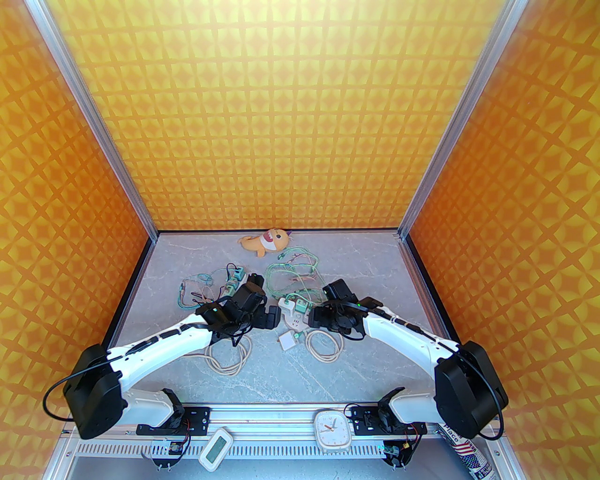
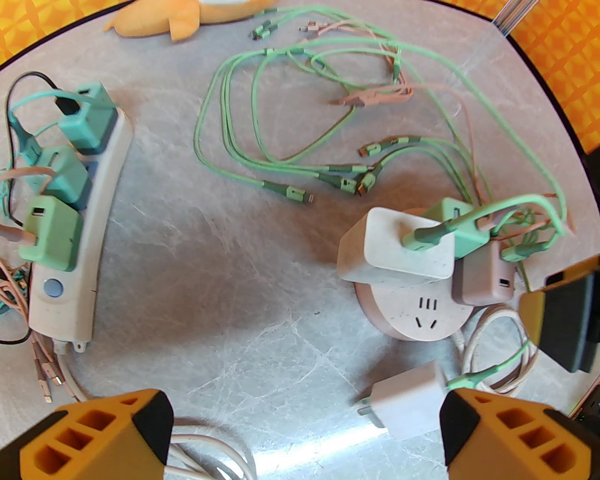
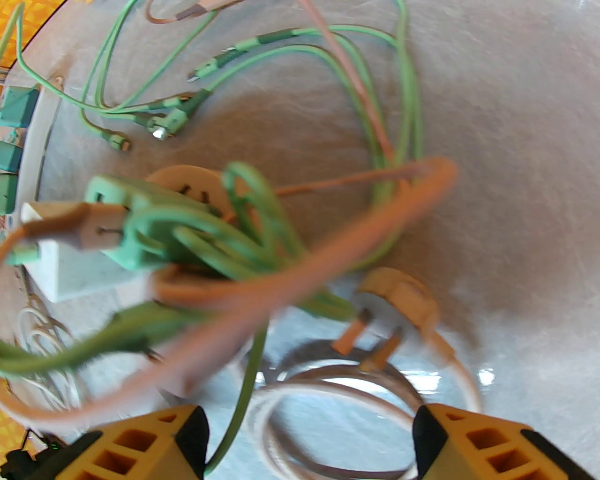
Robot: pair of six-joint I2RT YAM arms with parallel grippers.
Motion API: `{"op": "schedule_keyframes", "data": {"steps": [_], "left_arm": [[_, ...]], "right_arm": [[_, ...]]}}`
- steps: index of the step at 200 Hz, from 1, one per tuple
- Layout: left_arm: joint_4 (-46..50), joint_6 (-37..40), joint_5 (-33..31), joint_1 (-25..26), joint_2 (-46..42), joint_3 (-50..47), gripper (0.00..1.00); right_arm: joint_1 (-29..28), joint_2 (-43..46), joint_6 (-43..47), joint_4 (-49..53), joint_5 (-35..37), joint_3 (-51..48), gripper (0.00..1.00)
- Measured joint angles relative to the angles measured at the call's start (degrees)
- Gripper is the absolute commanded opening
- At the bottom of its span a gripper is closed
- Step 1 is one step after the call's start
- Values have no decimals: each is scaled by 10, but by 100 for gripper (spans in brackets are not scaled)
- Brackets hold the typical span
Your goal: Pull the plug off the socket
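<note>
In the right wrist view the tangle of green and orange cables (image 3: pixel 220 243) is smeared by blur, and the round socket (image 3: pixel 173 180) is largely covered by it and by the green charger (image 3: pixel 126 211), so it cannot be told there which plugs are seated. The white charger (image 3: pixel 70 276) is partly masked by an orange connector. In the left wrist view the plush toy (image 2: pixel 159 18) is cut off by the top edge, the leads of the power strip (image 2: pixel 108 197) are lost past the left edge, and the fingers of the left pincer (image 2: pixel 304 412) are clipped by the bottom edge. In the top view the printed can (image 1: pixel 471 457) is cropped at the bottom edge.
</note>
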State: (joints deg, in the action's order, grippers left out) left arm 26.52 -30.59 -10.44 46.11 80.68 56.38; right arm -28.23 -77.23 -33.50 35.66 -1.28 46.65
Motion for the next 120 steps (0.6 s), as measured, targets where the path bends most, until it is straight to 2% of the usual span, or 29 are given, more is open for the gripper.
{"op": "schedule_keyframes", "data": {"steps": [73,99,120], "left_arm": [[-7,17,21,0,38,33,100],[-7,24,30,0,41,33,95],[-11,27,43,0,41,33,86]], "right_arm": [[1,24,26,57,81,-57,73],[4,32,39,61,83,-57,74],[5,67,54,58,64,-56,74]]}}
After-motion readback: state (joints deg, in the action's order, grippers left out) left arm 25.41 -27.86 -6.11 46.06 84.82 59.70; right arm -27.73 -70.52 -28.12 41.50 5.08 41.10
